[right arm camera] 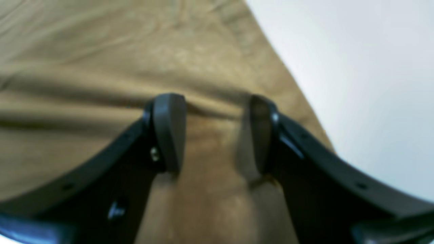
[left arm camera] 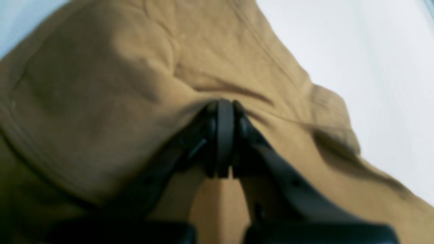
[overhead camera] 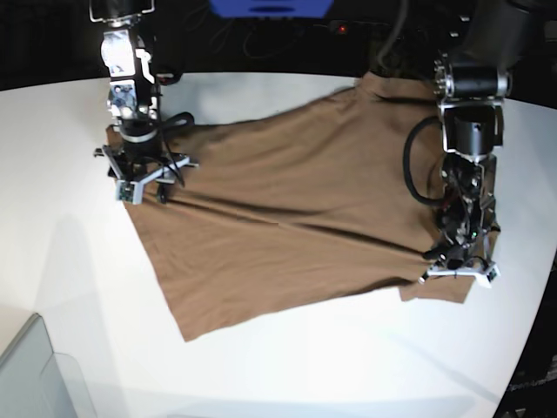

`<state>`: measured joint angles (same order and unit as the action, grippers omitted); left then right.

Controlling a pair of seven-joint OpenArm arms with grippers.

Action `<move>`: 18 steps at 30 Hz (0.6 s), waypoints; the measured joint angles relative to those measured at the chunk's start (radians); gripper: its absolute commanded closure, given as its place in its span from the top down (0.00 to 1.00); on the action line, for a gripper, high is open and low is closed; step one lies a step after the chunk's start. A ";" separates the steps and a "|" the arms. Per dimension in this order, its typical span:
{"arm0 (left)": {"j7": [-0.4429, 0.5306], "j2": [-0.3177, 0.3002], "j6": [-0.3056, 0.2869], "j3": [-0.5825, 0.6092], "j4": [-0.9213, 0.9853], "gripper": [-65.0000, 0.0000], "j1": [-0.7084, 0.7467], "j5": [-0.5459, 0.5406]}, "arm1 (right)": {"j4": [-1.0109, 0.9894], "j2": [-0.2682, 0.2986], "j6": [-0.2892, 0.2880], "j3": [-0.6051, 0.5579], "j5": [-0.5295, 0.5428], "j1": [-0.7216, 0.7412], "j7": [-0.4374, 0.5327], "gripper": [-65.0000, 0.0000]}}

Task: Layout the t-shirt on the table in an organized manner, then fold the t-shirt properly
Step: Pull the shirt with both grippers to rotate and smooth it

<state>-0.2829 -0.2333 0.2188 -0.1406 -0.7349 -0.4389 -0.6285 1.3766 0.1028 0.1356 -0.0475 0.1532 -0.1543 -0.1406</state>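
Translucent grey, a bin corner (overhead camera: 39, 370) sits nearest the base camera at lower left, resting on the table (overhead camera: 287, 366), a broad white matte top with a curved far edge. Beyond that edge the room is dark, with a blue object (overhead camera: 270, 7) at top centre.

Moving right, my right gripper (overhead camera: 139, 187) stands on the left part of the t-shirt (overhead camera: 296, 218), its fingers (right arm camera: 169, 128) spread apart with brown cloth lying between them, not pinched.

Across the middle, the brown t-shirt lies mostly flat on the table, with long shallow creases running through it and its lower edge slanting toward the camera.

At far right, my left gripper (overhead camera: 461, 270) presses down near the shirt's right end. In its wrist view the jaws are pressed together, and a small ridge of fabric gathers at their tips; blur hides whether cloth is caught between them. White table shows beside the shirt there.
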 measured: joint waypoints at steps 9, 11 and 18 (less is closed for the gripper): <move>-0.026 0.003 0.024 0.039 -0.119 0.00 -0.004 -0.003 | -0.322 0.032 -0.001 0.000 -0.005 0.315 -0.003 0.43; -0.082 0.001 0.024 0.031 -0.257 0.00 0.037 -0.002 | -0.303 0.044 -0.002 0.001 0.004 0.321 -0.023 0.43; -0.162 -0.007 0.020 0.037 -0.456 0.00 0.154 0.010 | 0.062 0.051 0.003 0.003 0.004 0.207 -0.046 0.43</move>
<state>-0.4450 -0.2405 0.2390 -0.1036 -1.1908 -0.2848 -0.6189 1.4384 0.1543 0.1390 -0.0448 0.1570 0.0525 -0.1867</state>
